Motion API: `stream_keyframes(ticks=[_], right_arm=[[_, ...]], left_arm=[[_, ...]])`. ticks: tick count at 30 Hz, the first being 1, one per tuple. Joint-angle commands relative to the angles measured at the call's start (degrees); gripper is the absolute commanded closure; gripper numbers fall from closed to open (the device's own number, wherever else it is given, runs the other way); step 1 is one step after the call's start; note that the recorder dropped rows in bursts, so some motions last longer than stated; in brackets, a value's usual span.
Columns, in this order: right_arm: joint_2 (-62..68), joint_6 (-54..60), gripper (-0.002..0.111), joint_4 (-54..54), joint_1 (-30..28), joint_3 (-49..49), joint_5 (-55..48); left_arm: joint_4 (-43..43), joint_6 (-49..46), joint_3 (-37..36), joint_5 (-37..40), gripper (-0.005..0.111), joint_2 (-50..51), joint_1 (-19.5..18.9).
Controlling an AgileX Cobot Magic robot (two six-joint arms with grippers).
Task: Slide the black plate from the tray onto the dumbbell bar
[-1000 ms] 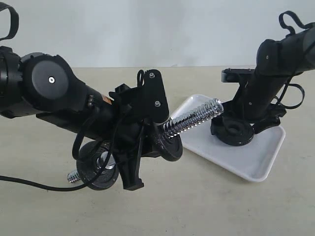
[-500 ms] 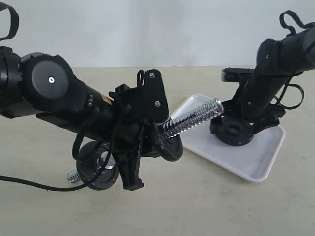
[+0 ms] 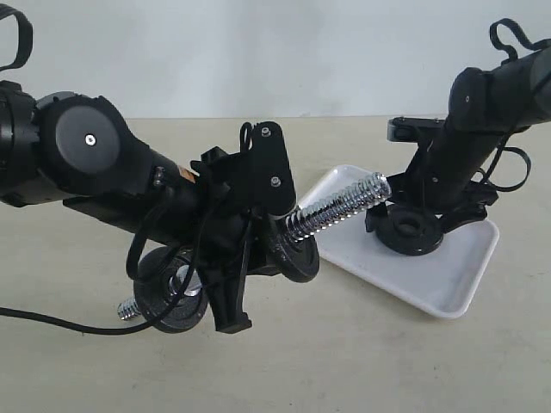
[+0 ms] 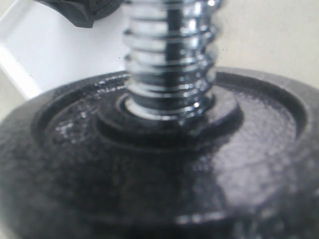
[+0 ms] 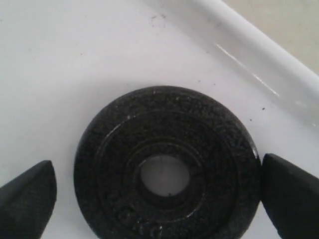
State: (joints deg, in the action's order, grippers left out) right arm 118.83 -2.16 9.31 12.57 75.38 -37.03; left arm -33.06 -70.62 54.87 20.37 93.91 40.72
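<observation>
- The small, round, flat iron black plate point(image 5: 167, 167), with a round centre hole and a raised rim, lies flat on the white, glossy, rectangular plastic tray point(image 3: 448, 280), well inside its low rim. The white of the tray shows through the hole.
- The right claw point(image 5: 159, 194) hangs over the plate with its jaws spread wide and nothing gripped. One black fingertip point(image 5: 27, 191) stands apart from the plate's edge. The other point(image 5: 291, 189) is just beside the opposite edge, and I cannot tell whether it touches.
- The left claw point(image 3: 234, 275) is clamped on the middle stretch of the short chrome steel dumbbell bar point(image 3: 340, 206). It holds the bar tilted, clear of the beige counter point(image 3: 362, 361).
- The bar's raised, coarse-threaded end is bare and points toward the tray, near the plate but apart from it.
- One black disc point(image 3: 297, 251) sits on the bar just beyond the left claw, and a second black disc point(image 3: 172, 292) sits near the lower end.
- In the left wrist view the threads rise straight out of the nearer disc, with a corner of the tray behind.
</observation>
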Motion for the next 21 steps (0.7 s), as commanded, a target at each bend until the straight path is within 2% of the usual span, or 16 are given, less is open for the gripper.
stream_keyframes(ticks=[1,5,21], right_arm=[[1.2,-3.7,0.003,-1.6,0.0,-0.6,-2.4],[1.2,-7.5,0.003,-6.0,0.0,-0.6,-3.3],[3.1,-12.9,0.003,-12.0,0.0,-0.6,-3.9]], left_arm=[[-2.1,0.8,1.8,-4.0,0.102,-2.9,-0.2],[-2.1,1.2,1.8,-4.0,0.102,-2.9,-0.2],[-2.1,1.2,1.8,-4.0,0.102,-2.9,-0.2]])
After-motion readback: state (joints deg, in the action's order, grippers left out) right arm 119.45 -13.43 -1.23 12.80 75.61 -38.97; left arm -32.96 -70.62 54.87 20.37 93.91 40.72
